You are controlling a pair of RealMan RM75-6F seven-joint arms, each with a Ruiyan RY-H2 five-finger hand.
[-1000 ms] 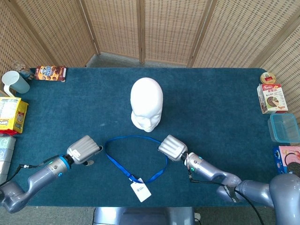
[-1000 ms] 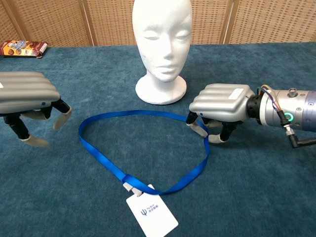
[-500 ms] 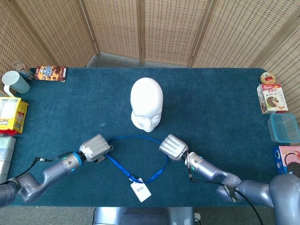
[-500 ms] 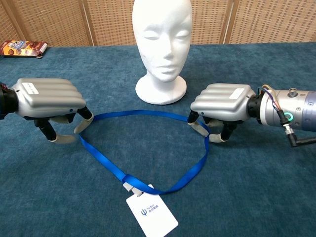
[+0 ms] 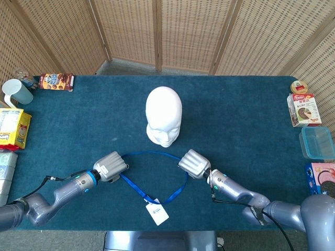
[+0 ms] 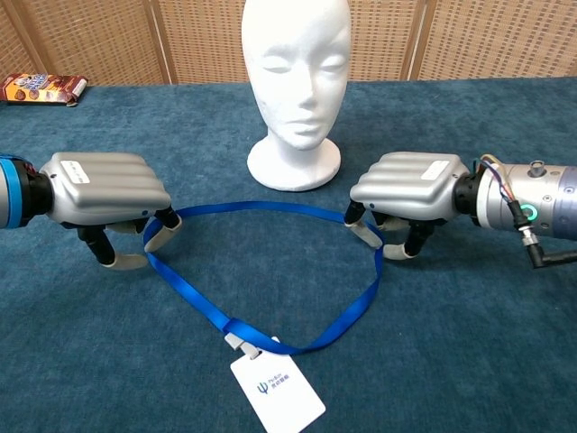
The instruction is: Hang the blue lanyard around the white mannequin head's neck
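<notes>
The white mannequin head [image 6: 296, 86] stands upright on the blue cloth table [image 5: 246, 125], its neck bare. In front of it the blue lanyard [image 6: 261, 271] lies flat in a loop, badge [image 6: 277, 393] nearest the robot. The left hand [image 6: 113, 194] curls at the loop's left bend, the right hand [image 6: 406, 194] at its right; whether either grips the strap I cannot tell. Lifting and hanging remain

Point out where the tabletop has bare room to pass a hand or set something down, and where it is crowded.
Bare cloth spans between the mannequin head and the snack boxes at the right edge, and between it and the yellow packet at the left edge. Crowded: the near middle, with the blue lanyard, left hand and right hand.
</notes>
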